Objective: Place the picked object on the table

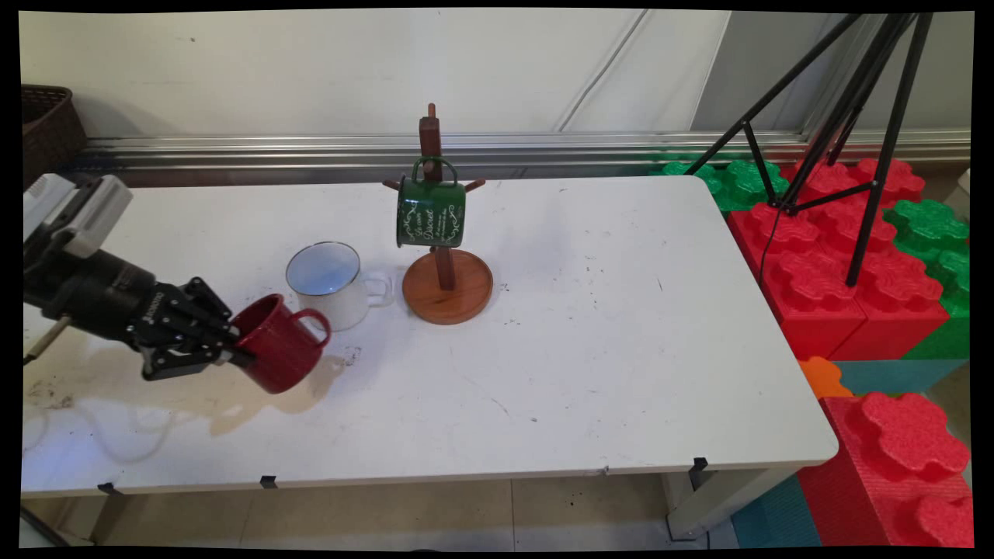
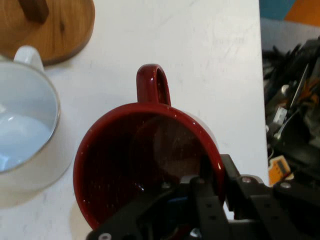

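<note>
We see a red mug (image 1: 278, 343) tilted at the left of the white desk (image 1: 590, 341), its handle toward the wooden mug stand (image 1: 446, 286). The black hand (image 1: 233, 349) is clamped on the mug's rim, one finger (image 2: 200, 192) inside and the other outside the wall. Just beside it stands a white mug (image 1: 332, 284), upright. A green mug (image 1: 431, 211) hangs from a peg on the stand
</note>
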